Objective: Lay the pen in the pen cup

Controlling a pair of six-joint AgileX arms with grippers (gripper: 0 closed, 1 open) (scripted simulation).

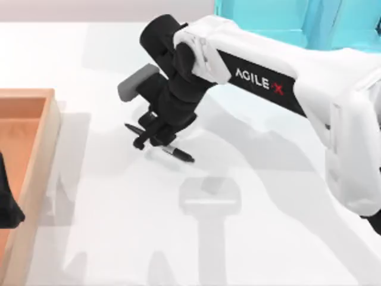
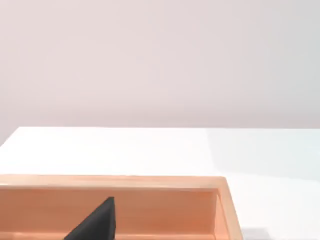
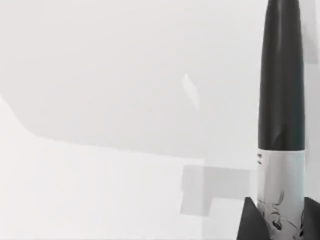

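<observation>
my right gripper [image 1: 156, 134] is down at the white table [image 1: 250, 238], a little left of centre in the top view, and its jaws are closed around the pen [image 1: 177, 153]. the pen's black ends stick out on both sides of the fingers, one end pointing toward the table's left, the other toward its right and nearer edge. from the right wrist view i see the pen [image 3: 281, 125] running away from the camera, silver barrel held between the dark fingertips [image 3: 250, 220], black cap beyond them. my left gripper [image 1: 7, 202] sits parked at the left edge, over the wooden tray [image 1: 36, 143]; i cannot tell how its jaws stand. a cyan shelf unit [image 1: 286, 18] stands at the far right.
</observation>
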